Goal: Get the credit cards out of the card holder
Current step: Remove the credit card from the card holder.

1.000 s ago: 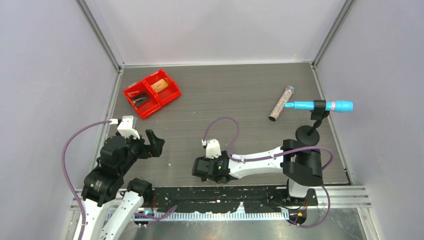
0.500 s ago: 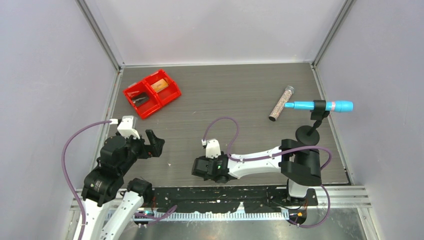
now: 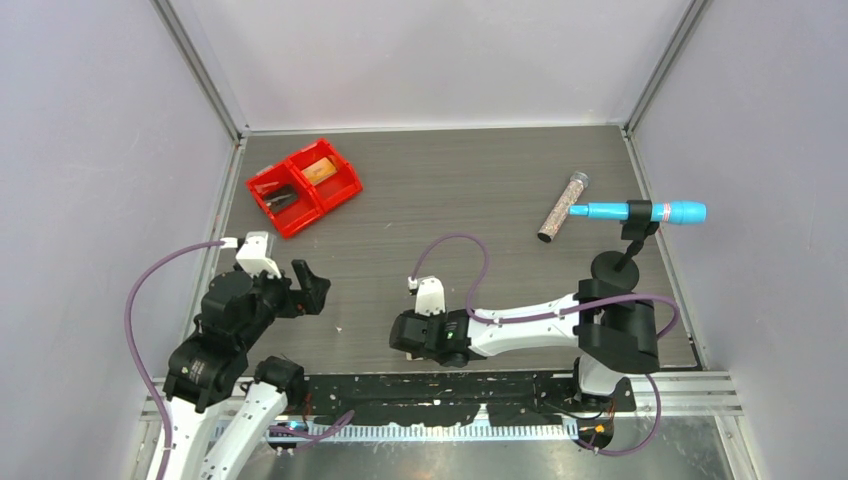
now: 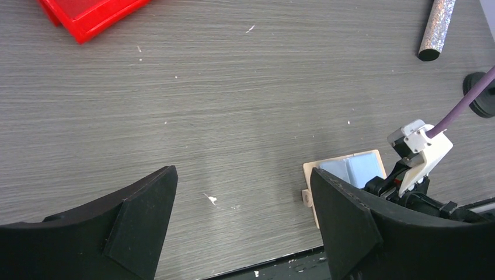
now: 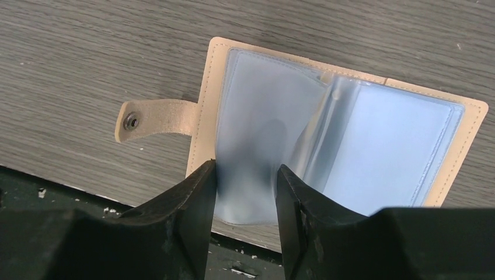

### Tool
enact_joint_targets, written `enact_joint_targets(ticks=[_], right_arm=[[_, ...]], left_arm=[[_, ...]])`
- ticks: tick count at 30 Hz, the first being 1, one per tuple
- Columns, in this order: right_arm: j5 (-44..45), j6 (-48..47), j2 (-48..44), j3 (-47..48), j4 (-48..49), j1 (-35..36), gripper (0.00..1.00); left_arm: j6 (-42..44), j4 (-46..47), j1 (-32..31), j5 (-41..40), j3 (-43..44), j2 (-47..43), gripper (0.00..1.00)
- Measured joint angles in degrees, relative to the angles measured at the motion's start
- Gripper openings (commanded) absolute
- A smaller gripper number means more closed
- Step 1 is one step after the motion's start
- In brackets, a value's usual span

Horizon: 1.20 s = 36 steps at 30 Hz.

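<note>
Status: card holder [image 5: 350, 134] lies spread open and flat on the table [image 3: 450, 190], at the near edge, roughly mid-width. Tan cover is down, blue-grey sleeves are up. Its snap tab [image 5: 153, 119] sticks out flat to one side, unfastened. One clear middle leaf stands partly raised at the fold. The sleeves are cloudy, so I cannot tell if the credit cards sit inside.

Low over the holder: right gripper [image 5: 246, 169], with the right arm stretched leftward across the front of the table. Its fingers [image 5: 192, 204] flank the near part of the tab-side sleeve. The jaws are partway in and the sleeve fills the gap between them. Real pinch or just bracketing: cannot tell. From the top camera the holder is hidden under this gripper.

On the left side: left gripper [image 4: 243, 175] hangs above bare table, jaws wide apart, nothing between them, well apart from the holder. Its camera sees the holder's tan corner and blue panels beside the right wrist.

Elsewhere: red bin [image 3: 324, 209] at far left has two compartments, an orange-brown piece in one and dark pieces in the other. A glitter tube [image 3: 563, 207] lies far right, its end just beside a blue pen [image 3: 640, 211] held level on a black stand [image 3: 612, 268].
</note>
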Motion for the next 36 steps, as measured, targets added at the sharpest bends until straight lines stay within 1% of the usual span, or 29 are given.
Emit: enact_joint_targets(ticks=[3,10,13,16,17,19,20,22,26,27,30,36], right_arm=[[-0.79,-0.61,-1.53,-1.57,2.34,-0.37,0.54],[-2.23,-1.6,-2.23,-3.61,6.25,-1.03,0.53],[-2.56,-1.86,-2.27,-4.15,7.28,-1.16,0.56],[-2.82,-1.9,-3.08,-4.74,7.91,-1.2,0.61],[-2.86,-1.92,-3.52,-5.01,8.13,-1.27,0.62],[-2.91,-1.97,-4.42,-5.33,8.15,-1.44,0.58],[-2.91,-1.99,-4.79,-5.44,8.22,-1.46,0.55],[-2.89,-2.03,-5.55,-5.68,8.41,-1.49,0.52],[-2.84,-2.01,-6.1,-6.47,8.74,-1.84,0.52],[-2.84,-2.01,-6.1,-6.73,8.76,-1.84,0.53],[-2.84,-2.05,-6.1,-7.28,8.59,-1.95,0.61],[-2.89,-2.34,-5.88,-6.45,7.93,-1.95,0.69]], left_arm=[[-0.07,0.15,0.02,1.66,-0.37,0.09,0.85],[-1.77,1.2,0.0,6.97,-1.99,2.1,0.84],[-2.89,1.42,0.0,8.61,-3.08,2.47,0.84],[-4.07,1.86,0.0,10.32,-4.17,2.62,0.84],[-4.5,2.19,0.0,10.95,-4.5,2.75,0.84],[-5.49,2.78,0.0,12.28,-5.03,3.3,0.83],[-6.03,3.3,0.0,12.9,-5.35,3.65,0.83],[-7.3,4.83,0.0,14.58,-6.47,4.79,0.82],[-9.35,6.73,0.0,16.5,-8.83,6.78,0.82],[-9.7,7.17,0.0,16.83,-9.4,7.15,0.82],[-10.88,8.2,0.0,17.66,-10.64,8.17,0.82],[-12.07,9.18,0.0,17.9,-11.26,9.64,0.82]])
